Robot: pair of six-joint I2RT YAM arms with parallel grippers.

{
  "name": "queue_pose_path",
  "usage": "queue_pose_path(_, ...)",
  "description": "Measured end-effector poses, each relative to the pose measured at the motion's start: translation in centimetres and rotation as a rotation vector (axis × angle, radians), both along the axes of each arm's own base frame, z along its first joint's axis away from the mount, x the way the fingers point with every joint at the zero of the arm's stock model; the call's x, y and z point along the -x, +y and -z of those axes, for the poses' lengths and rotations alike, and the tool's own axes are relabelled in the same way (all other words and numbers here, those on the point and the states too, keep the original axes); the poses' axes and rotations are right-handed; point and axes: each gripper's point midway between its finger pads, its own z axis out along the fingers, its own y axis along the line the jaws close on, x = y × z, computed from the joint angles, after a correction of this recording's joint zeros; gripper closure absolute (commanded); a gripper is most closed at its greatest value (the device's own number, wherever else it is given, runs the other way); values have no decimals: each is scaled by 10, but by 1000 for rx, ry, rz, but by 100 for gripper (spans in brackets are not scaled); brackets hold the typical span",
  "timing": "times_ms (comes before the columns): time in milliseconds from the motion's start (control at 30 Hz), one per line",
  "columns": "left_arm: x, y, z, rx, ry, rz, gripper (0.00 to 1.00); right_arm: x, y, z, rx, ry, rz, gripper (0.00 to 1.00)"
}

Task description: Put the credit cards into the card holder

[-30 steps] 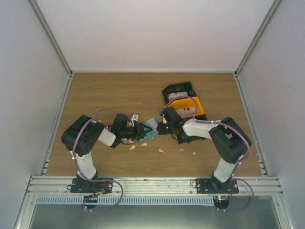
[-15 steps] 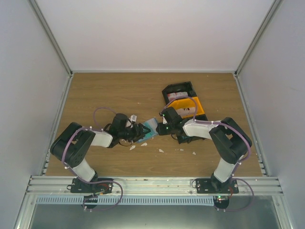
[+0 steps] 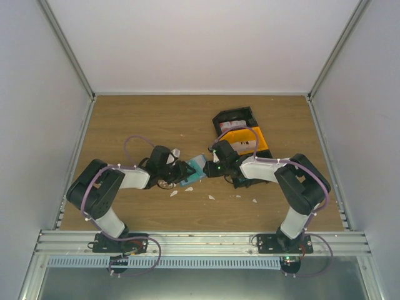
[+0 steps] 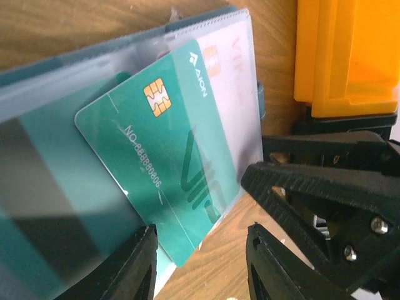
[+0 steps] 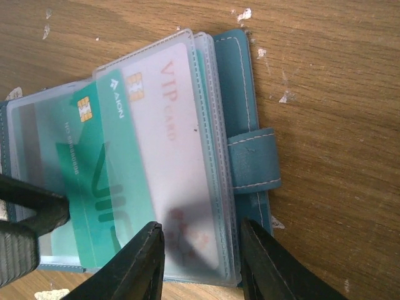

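Observation:
The blue card holder (image 3: 196,167) lies open on the table between both grippers, its clear sleeves (image 5: 212,156) fanned out. A white card with red patches (image 5: 172,156) sits inside one sleeve. A green chip card (image 4: 169,156) is part way into another sleeve (image 4: 240,106), one corner sticking out. My left gripper (image 4: 203,265) is open and straddles that free corner. My right gripper (image 5: 200,262) is open over the lower edge of the sleeves, with the holder's strap (image 5: 253,159) just to its right. Each wrist view shows the other gripper's black fingers (image 4: 325,187).
An orange bin (image 3: 253,140) and a black bin (image 3: 234,119) stand behind the right gripper; the orange bin (image 4: 347,56) is close to the holder. White scraps (image 3: 211,197) lie scattered on the wood in front.
The left arm dropped its elbow and pushed its gripper a little right toward the holder. The right jaws have spread wider. The holder has barely moved.

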Motion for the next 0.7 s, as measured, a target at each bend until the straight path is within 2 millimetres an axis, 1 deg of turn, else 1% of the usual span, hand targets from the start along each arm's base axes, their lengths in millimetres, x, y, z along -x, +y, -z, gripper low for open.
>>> queue_pose_path(167,-10,-5,0,-9,-12,11,59,0,1,0,-1,-4,-13,63)
queue_pose_path(233,-12,-6,1,-14,-14,15,60,1,2,-1,-3,-4,-20,61)
queue_pose_path(400,-18,-9,3,-23,-22,27,61,2,3,-2,-11,-5,-35,59)
queue_pose_path(700,-25,-20,5,-7,-34,63,62,2,5,-2,-17,-5,-41,57)
